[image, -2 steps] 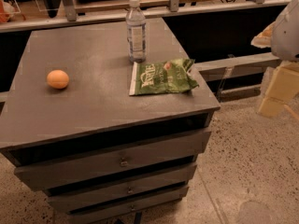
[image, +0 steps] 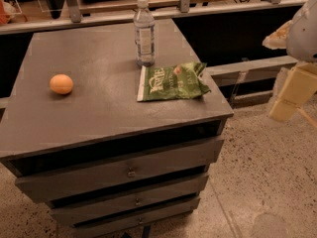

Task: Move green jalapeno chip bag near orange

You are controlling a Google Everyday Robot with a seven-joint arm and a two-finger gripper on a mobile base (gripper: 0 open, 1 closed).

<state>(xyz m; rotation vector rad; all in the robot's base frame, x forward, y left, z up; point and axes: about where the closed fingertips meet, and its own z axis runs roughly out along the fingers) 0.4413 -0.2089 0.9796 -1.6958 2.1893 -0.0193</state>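
Observation:
The green jalapeno chip bag (image: 173,82) lies flat near the right edge of the grey cabinet top (image: 99,108), with its white edge strip to the left. The orange (image: 61,84) sits on the left side of the same top, far from the bag. My gripper (image: 291,94) shows as a cream-coloured part at the right edge of the view, below a white arm section. It hangs beside the cabinet, off to the right of the bag, and touches nothing.
A clear water bottle (image: 144,31) stands upright just behind the bag's left end. The cabinet has several drawers (image: 130,171) in front. A speckled floor (image: 267,182) lies to the right. A rail and shelving (image: 198,6) run behind.

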